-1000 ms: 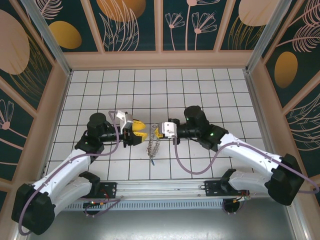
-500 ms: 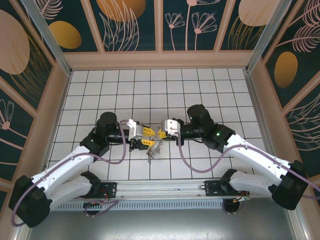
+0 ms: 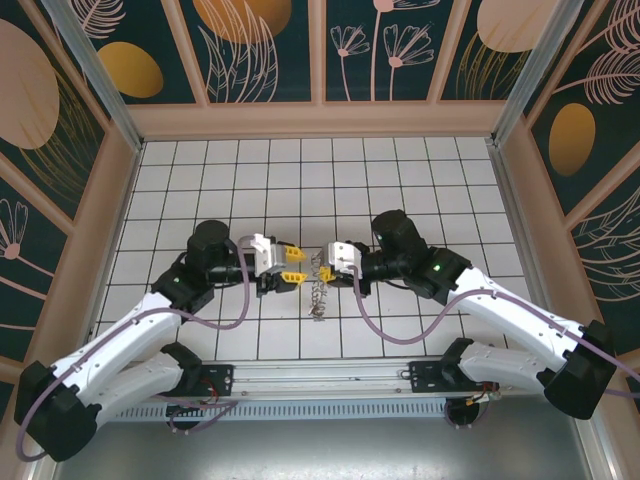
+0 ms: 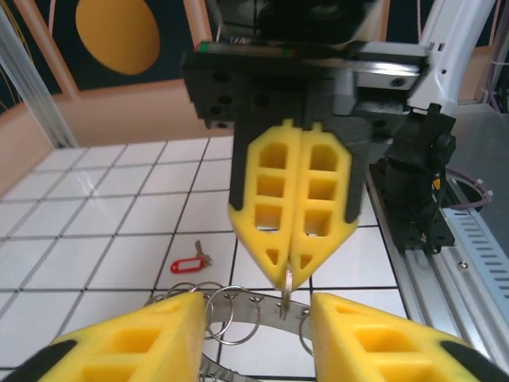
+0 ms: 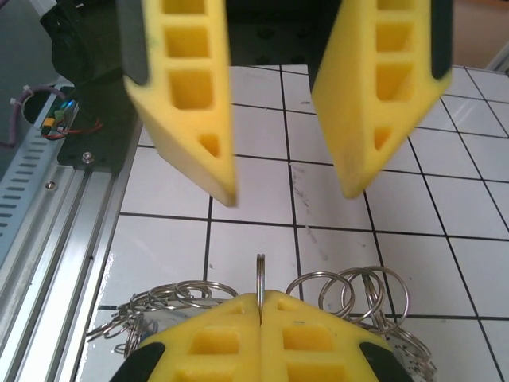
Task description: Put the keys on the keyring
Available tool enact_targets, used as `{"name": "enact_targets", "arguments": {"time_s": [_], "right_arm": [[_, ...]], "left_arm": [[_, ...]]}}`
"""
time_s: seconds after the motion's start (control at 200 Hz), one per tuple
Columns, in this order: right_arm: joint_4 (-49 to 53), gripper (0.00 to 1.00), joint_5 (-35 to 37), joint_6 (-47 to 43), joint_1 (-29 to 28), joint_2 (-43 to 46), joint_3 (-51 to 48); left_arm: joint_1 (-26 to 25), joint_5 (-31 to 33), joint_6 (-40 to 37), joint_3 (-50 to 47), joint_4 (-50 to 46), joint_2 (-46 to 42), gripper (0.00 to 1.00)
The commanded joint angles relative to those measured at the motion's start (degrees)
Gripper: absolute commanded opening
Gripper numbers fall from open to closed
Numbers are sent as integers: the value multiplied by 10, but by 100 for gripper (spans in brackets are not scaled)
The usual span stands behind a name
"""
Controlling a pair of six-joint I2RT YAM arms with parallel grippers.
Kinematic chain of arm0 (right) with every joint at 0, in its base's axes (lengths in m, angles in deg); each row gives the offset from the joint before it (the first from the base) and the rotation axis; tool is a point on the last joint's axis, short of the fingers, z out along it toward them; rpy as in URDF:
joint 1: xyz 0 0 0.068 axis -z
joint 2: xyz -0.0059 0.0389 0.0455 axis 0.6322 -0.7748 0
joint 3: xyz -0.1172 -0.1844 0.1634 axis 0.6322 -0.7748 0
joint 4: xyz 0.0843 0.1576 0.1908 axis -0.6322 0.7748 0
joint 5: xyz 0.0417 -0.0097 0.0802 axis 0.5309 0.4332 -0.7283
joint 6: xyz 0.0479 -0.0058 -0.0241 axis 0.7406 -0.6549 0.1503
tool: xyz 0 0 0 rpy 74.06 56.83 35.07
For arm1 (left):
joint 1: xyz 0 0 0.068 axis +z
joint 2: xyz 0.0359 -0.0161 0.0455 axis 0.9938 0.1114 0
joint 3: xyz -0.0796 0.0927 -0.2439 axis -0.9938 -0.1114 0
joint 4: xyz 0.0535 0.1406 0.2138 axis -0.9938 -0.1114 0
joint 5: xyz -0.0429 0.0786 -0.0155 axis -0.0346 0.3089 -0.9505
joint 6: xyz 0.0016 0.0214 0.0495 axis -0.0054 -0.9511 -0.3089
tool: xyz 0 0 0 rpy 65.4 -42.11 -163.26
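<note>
From above, we see the left claw [image 3: 295, 262] and the right claw [image 3: 322, 263] facing each other tip to tip over the white tiled worktop [image 3: 400, 180]. The keyring [image 3: 319, 296] hangs just below the right claw's tips, a silvery cluster dangling towards the arm bases. The left claw's yellow fingers stand apart, close in front of the right claw.

In the left wrist view, our own claw [image 4: 254, 301] is released, with nothing between its two fingers. Straight ahead of it, the right claw [image 4: 288, 267] is clenched, pinching one small silvery ring of the keyring [image 4: 231, 314] at its very tip. The rest of the ring's fringe spreads below that tip and between our own fingers. A red key [image 4: 189, 263] lies flat on the worktop beyond and to the left of the left claw, apart from the keyring.

In the right wrist view, the right claw [image 5: 261, 298] is pressed shut on that upright little ring. The keyring [image 5: 171, 317] fans out on both sides of its tips. Opposite, the left claw [image 5: 290, 192] hangs spread, with bare tile showing through the gap.
</note>
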Motion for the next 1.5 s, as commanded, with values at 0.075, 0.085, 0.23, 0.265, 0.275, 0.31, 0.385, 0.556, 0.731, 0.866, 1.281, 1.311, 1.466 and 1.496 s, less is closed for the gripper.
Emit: {"name": "enact_targets", "arguments": {"time_s": [0.075,0.085,0.23,0.265,0.275,0.31,0.385,0.556,0.731,0.866,1.281,1.311,1.466,1.496], "right_arm": [[-20,0,1,36,-7,1,29],[-20,0,1,37,-7,2,28],[-21,0,5,50,-7,0,32],[-21,0,5,54,-8,1,33],[-21,0,6,55,-7,1,33],[-19,0,8,56,-7,2,34],[-16,0,14,55,-7,2,33],[-4,0,23,44,-6,3,26],[-12,0,17,43,-4,9,19],[-23,0,8,46,-4,8,20],[-54,0,9,67,-6,5,21],[-56,0,9,68,-6,4,20],[-59,0,12,71,-4,9,13],[-62,0,12,73,-3,12,8]], "left_arm": [[-15,-11,15,40,-22,62,32],[-16,-10,13,41,-25,65,32],[-19,-34,1,48,-39,76,32],[-20,-36,0,46,-37,75,33],[-19,-36,0,46,-37,74,33],[-20,-37,-2,45,-39,73,33],[-20,-49,-14,45,-49,68,38],[-19,-30,-46,42,-84,33,42],[-19,-24,-42,34,-108,4,45],[-20,-35,-18,30,-88,18,46],[-20,-52,23,53,-39,74,0],[-19,-50,20,53,-40,71,0],[-20,-54,15,37,-11,43,0],[-20,-49,24,31,5,36,0]]}}
